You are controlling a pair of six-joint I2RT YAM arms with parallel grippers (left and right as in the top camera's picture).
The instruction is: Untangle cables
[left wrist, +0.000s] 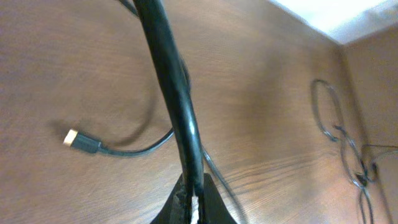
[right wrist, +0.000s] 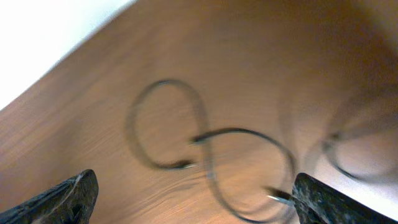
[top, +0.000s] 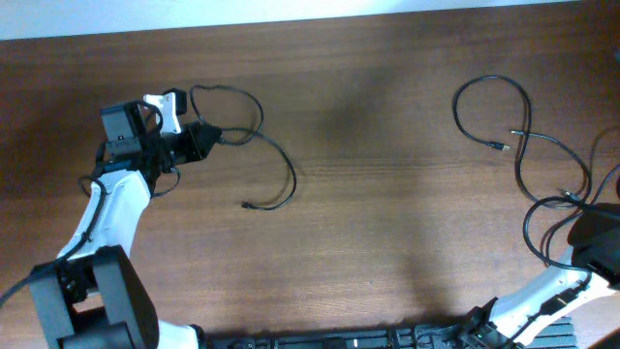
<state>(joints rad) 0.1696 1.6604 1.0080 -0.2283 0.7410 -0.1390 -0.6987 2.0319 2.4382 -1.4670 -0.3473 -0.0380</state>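
One thin black cable (top: 276,155) lies at the left of the table, looped near my left gripper (top: 205,139), its plug end (top: 248,205) on the wood. My left gripper is shut on this cable; in the left wrist view the cable (left wrist: 174,93) rises from the closed jaws (left wrist: 194,205) and its metallic-tipped plug (left wrist: 78,140) lies to the left. More black cables (top: 513,126) lie in loose loops at the right. My right gripper (top: 591,233) is at the right edge, open and empty; its wrist view shows those loops (right wrist: 205,149) between the spread fingers (right wrist: 196,199).
The table's wooden top (top: 387,194) spans the view. A black rail (top: 339,339) runs along the front edge by the arm bases. The right cables also show far off in the left wrist view (left wrist: 348,155).
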